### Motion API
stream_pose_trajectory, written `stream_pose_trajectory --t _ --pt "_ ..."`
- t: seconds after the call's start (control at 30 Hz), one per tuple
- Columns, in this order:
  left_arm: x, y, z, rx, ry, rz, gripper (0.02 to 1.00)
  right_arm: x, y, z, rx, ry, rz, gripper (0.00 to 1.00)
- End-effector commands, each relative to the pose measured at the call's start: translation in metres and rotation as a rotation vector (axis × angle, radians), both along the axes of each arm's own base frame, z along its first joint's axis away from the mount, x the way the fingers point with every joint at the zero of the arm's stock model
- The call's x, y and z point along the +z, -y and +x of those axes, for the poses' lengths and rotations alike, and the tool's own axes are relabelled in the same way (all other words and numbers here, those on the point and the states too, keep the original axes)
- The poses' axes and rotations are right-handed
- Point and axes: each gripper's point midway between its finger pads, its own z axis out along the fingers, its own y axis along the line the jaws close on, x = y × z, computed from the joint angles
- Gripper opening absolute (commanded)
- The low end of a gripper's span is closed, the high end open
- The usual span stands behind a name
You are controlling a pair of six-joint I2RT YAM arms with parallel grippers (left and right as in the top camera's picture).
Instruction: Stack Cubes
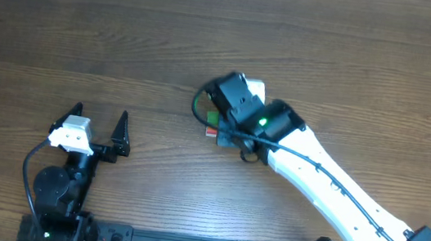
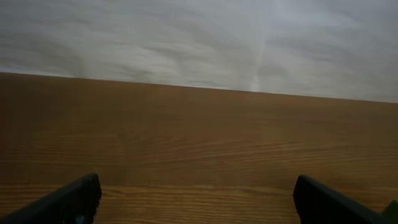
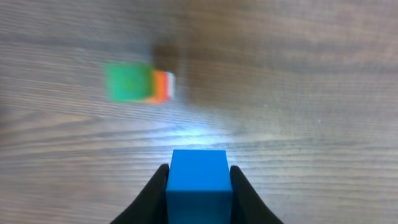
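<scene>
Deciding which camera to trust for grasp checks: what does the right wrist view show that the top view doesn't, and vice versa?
Right wrist view adds the blue cube held in the right gripper. Top view adds the left gripper, open, off to the left. Both share the green-topped stack, partly hidden under the right arm from above, and the wooden table.

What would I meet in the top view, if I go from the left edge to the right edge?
The left end effector → stacked cubes → white forearm of the right arm. The right end effector, holding a blue cube, overlaps the stacked cubes, so it is left out.
</scene>
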Motion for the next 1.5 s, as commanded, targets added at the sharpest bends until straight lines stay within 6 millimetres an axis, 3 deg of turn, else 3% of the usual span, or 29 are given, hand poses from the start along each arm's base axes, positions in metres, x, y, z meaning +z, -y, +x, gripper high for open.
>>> stream_pose_trajectory --t 0.03,0.2,0.47,0.8,1.5 --pt "-0.001 0.003 0.0 -0.016 0.0 0.006 1.0 0.016 -0.012 0.027 0.004 0.028 -0.026 0.012" --pt "-0.001 0.003 0.0 -0.016 0.0 0.006 1.0 0.007 -0.03 0.041 0.021 -0.033 -0.066 0.012" --pt "-0.001 0.003 0.0 -0.016 0.0 0.006 1.0 -0.018 -0.042 0.04 0.044 -0.094 -0.088 0.012" --pt "-0.001 0.003 0.0 -0.016 0.0 0.006 0.998 -0.019 -0.056 0.036 0.063 -0.089 -0.066 0.012" --pt "-0.001 0.003 0.0 -0.016 0.0 0.006 1.0 -0.034 -0.061 0.04 0.062 -0.103 -0.073 0.012"
